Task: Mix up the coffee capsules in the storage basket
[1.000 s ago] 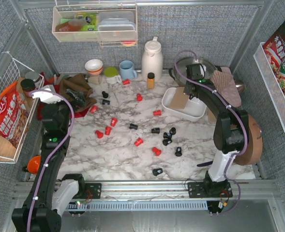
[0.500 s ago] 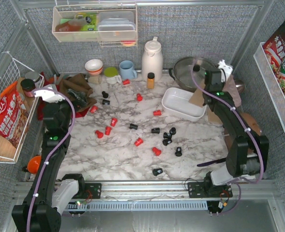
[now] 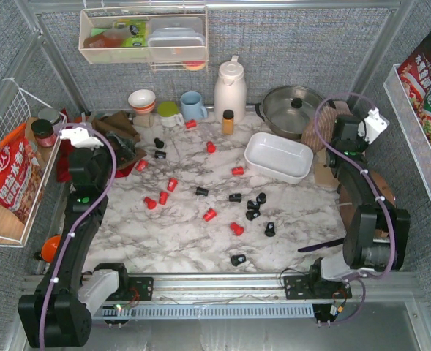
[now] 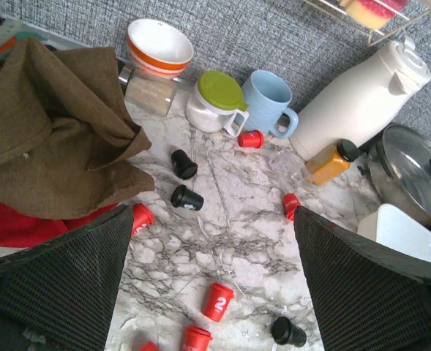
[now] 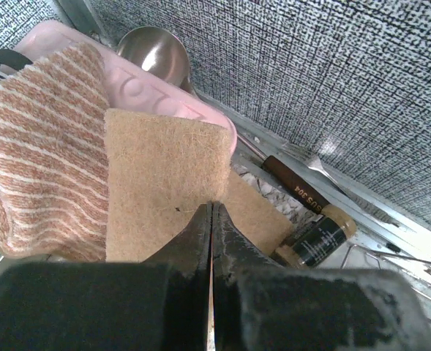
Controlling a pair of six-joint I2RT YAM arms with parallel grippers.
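Red (image 3: 210,215) and black (image 3: 238,259) coffee capsules lie scattered over the marble table, none in the white storage basket (image 3: 277,156), which stands at the back right. My left gripper (image 3: 98,155) is open and empty at the left, beside a brown cloth (image 3: 116,135). The left wrist view shows its jaws wide apart (image 4: 214,219) above a red capsule (image 4: 219,300) and a black one (image 4: 186,197). My right gripper (image 3: 338,153) is right of the basket, shut on a thin tan felt pad (image 5: 160,183) over a striped cloth (image 5: 32,175).
A white jug (image 3: 230,88), an amber bottle (image 3: 228,121), a blue mug (image 3: 193,106), bowls (image 3: 142,100) and a lidded pot (image 3: 295,108) line the back wall. A pink board (image 3: 325,174) lies right of the basket. Wire racks (image 3: 10,175) flank both sides.
My right arm has swung right, carrying the tan pad out of the basket to the striped cloth. The basket now shows bare. My left gripper has shifted slightly.
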